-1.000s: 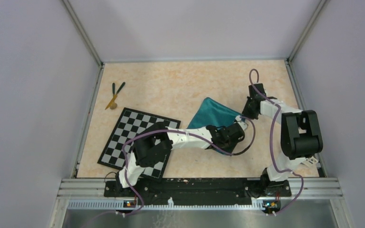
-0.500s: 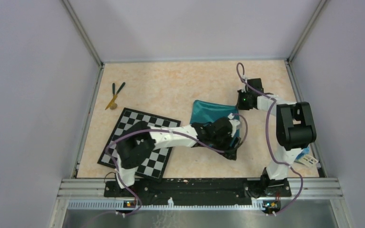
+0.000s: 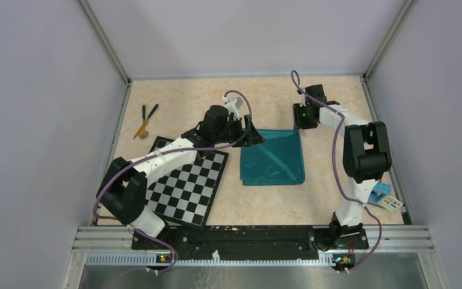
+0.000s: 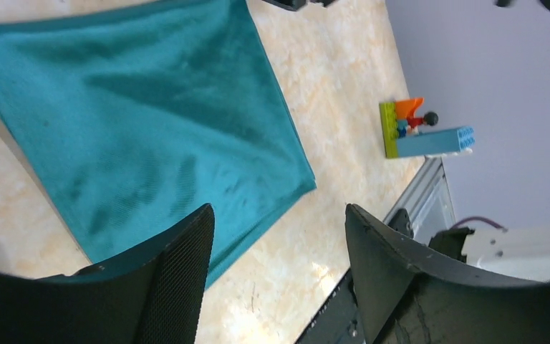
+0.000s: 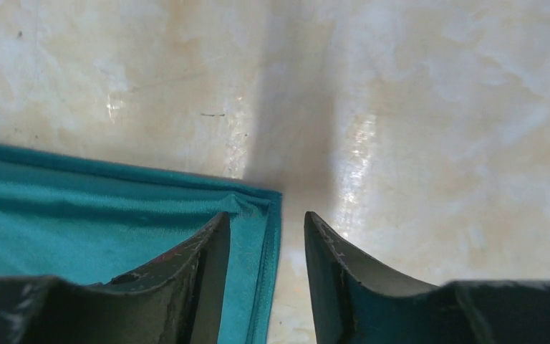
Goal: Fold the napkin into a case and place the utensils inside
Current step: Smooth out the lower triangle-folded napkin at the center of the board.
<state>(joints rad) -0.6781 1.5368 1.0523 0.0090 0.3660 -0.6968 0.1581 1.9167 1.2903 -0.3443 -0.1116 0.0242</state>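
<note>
On the worktop [image 3: 180, 96] beside the checkerboard [image 3: 183, 180] we see the napkin [image 3: 272, 158] lying flat; left pincer [image 3: 255, 136] and right pincer [image 3: 299, 120] stand parted and empty at its far corners, utensils [image 3: 145, 120] far left

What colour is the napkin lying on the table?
The napkin is plain teal-green with no pattern. It shows best in the left wrist view.

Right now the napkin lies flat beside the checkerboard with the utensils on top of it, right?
Not quite. The napkin does lie flat beside the checkerboard, but the utensils are not on it. The top view shows them well apart from it, beyond the checkerboard's far left corner.
</note>
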